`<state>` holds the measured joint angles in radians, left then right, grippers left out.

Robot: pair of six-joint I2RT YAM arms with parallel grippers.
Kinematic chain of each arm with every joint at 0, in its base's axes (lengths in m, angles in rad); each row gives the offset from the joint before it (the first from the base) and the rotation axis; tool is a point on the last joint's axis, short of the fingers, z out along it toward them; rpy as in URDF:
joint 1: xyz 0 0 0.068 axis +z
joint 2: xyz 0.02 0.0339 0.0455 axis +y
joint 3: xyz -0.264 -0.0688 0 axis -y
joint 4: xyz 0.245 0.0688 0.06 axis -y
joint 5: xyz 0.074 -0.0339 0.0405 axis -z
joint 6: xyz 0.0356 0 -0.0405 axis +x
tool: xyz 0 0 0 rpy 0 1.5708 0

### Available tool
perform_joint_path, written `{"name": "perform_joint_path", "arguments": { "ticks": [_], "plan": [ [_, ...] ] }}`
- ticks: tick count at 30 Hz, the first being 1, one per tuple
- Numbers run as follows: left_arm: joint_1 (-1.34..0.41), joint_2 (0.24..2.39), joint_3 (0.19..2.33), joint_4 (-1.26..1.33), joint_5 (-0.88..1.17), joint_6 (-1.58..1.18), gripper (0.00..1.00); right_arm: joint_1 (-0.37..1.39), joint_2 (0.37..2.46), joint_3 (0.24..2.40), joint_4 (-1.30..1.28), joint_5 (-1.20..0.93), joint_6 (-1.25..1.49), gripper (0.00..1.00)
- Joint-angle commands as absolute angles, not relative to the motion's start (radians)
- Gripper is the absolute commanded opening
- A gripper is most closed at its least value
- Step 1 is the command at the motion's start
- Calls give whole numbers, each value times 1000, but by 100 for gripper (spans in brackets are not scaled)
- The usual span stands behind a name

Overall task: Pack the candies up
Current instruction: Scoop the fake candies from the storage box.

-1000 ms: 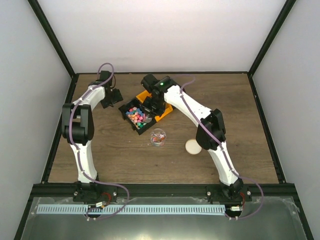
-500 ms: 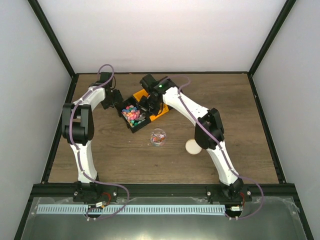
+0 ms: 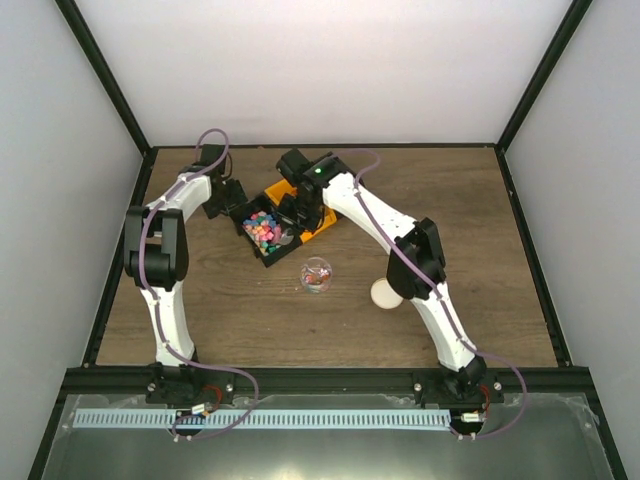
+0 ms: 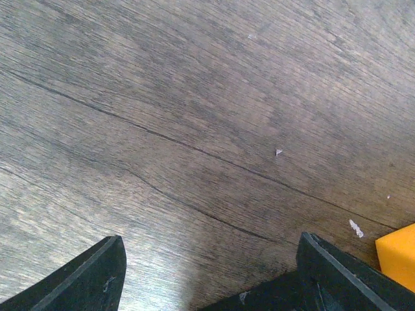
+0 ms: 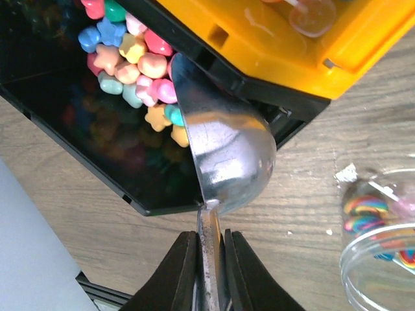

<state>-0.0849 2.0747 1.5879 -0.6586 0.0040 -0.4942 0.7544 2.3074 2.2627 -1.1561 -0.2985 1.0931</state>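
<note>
Lid [image 3: 385,293] and jar [image 3: 317,274] stood nearest the arm bases. The cream lid lay off to the right of the clear jar and apart from it, so the jar's mouth was open. In the right wrist view a few striped sweets already lay inside the jar.

Just beyond the jar, the right gripper [image 5: 209,256] was clamped on the thin handle of a metal scoop [image 5: 227,162]. The scoop's bowl reached over the near wall of the black tray [image 5: 84,149], with its lip pushed in among the candies [image 5: 130,58]. These were heaped in the tray: pink, blue, green and yellow pieces. None could be seen inside the bowl itself, which showed only its underside.

An orange box [image 5: 259,45] sat against the tray's far side. The left gripper [image 4: 211,275] hovered low at the tray's far left corner, its fingers spread over bare table [image 4: 194,97] with nothing between them.

Judged from this, the step in hand was loading the scoop. The next move would call for driving the lip under the heap and lifting level. The load would then have to be carried to the jar and tipped squarely over its narrow mouth.
</note>
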Motion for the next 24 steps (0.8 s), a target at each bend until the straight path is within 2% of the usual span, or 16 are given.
{"name": "perform_joint_path", "arguments": {
  "ticks": [1, 7, 14, 24],
  "plan": [
    [-97, 2100, 1575, -702, 11, -485, 74, 790, 2292, 2231, -1297, -245, 1105, 1],
    [-99, 2104, 1562, -695, 28, -488, 74, 799, 2294, 2159, -1228, -287, 1096, 1],
    [-112, 2122, 1549, -701, 47, -484, 74, 781, 2325, 1953, -824, -496, 1136, 1],
    [-136, 2138, 1540, -706, 68, -482, 74, 742, 2334, 1722, -410, -632, 1256, 1]
  ]
}}
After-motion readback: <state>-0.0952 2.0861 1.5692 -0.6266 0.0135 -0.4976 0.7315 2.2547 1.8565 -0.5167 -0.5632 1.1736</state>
